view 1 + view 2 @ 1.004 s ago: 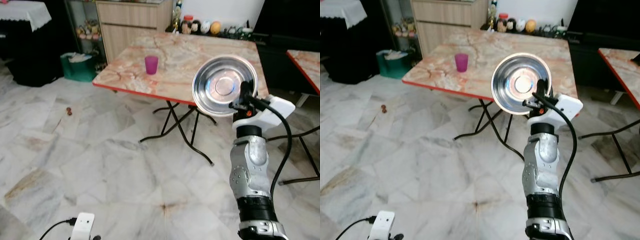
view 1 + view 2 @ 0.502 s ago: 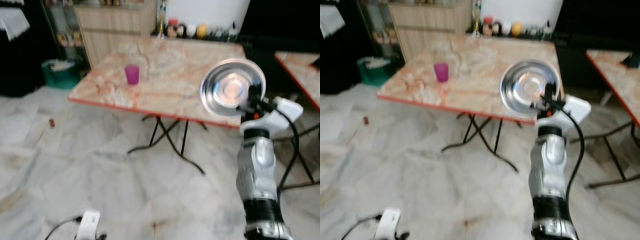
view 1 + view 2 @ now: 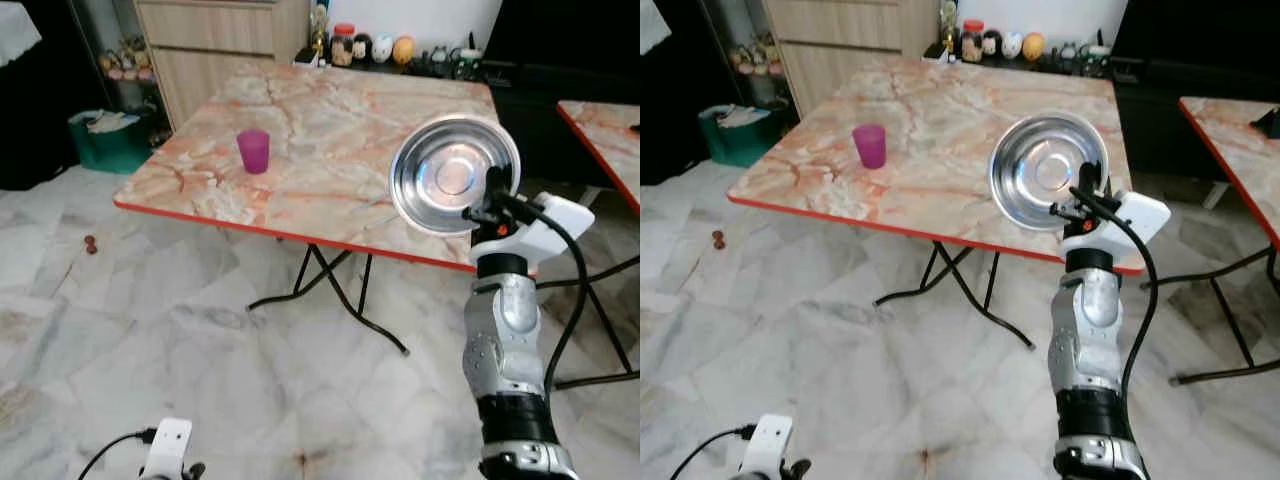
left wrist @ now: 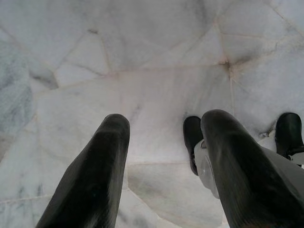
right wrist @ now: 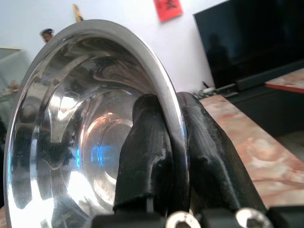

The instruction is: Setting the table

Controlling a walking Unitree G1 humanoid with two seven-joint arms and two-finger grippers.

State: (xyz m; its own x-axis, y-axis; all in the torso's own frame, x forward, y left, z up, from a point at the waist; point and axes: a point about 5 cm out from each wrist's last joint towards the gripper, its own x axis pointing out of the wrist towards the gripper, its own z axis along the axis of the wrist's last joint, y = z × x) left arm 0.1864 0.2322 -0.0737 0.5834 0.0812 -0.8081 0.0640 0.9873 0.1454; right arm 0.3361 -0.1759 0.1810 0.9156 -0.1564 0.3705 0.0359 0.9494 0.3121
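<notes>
Change: counter (image 3: pixel 330 150) now nearer, view sharp again | right fingers (image 5: pixel 147 147) pinch bowl (image 3: pixel 455 173) rim, bowl above them, over counter edge | left fingers (image 4: pixel 95 175) apart, empty, over floor | cup (image 3: pixel 253 151) beyond bowl | next: set bowl down.

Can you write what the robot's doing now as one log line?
right gripper: shut on steel bowl | left gripper: open, idle | purple cup: on table

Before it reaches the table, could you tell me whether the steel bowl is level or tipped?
Tipped on edge: the steel bowl, pinched by the right gripper, shows its inside to the camera.
</notes>
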